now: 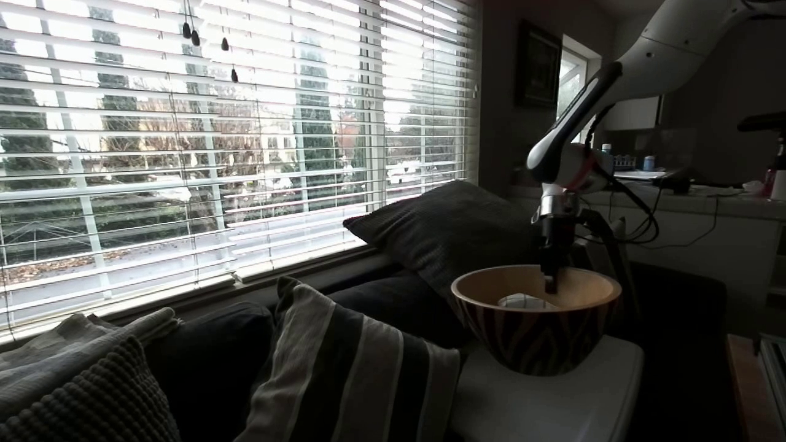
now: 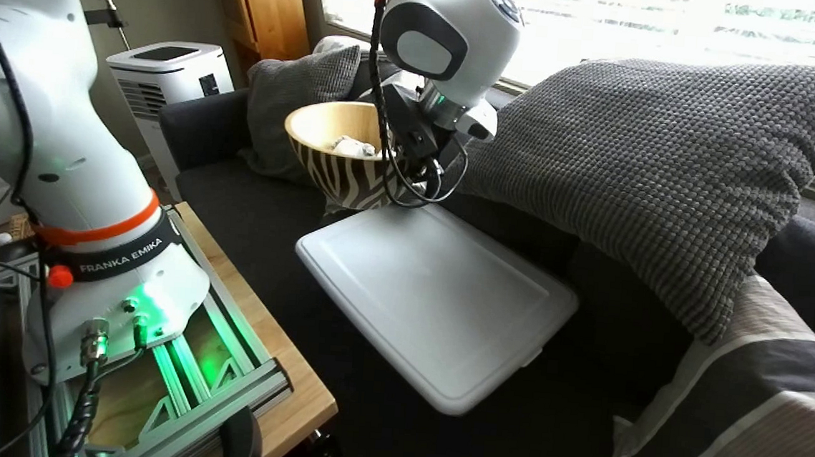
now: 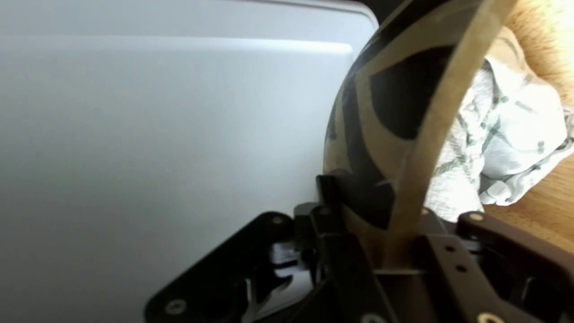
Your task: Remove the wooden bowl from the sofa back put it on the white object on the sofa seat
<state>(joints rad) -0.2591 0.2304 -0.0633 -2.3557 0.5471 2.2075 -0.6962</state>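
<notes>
The wooden bowl [image 1: 534, 341] has a zebra-striped outside and a pale inside. It hangs upright from my gripper [image 1: 551, 282] at one end of the white object [image 1: 552, 408]. In an exterior view, the bowl [image 2: 336, 177] appears at the far edge of the white object [image 2: 439, 295], a flat white lid on the sofa seat [image 2: 252, 196]. I cannot tell whether its base touches the lid. In the wrist view, my gripper [image 3: 376, 220] is shut on the bowl's rim [image 3: 441, 112], one finger inside and one outside. The dark sofa back [image 1: 209, 353] is partly hidden by pillows.
A patterned white cloth [image 3: 515, 130] lies inside the bowl. A large grey pillow [image 2: 642, 152] leans beside the arm and the lid. A striped pillow [image 1: 362, 374] stands near the lid. The robot's base table [image 2: 304, 372] borders the sofa. A window with blinds [image 1: 245, 123] runs behind.
</notes>
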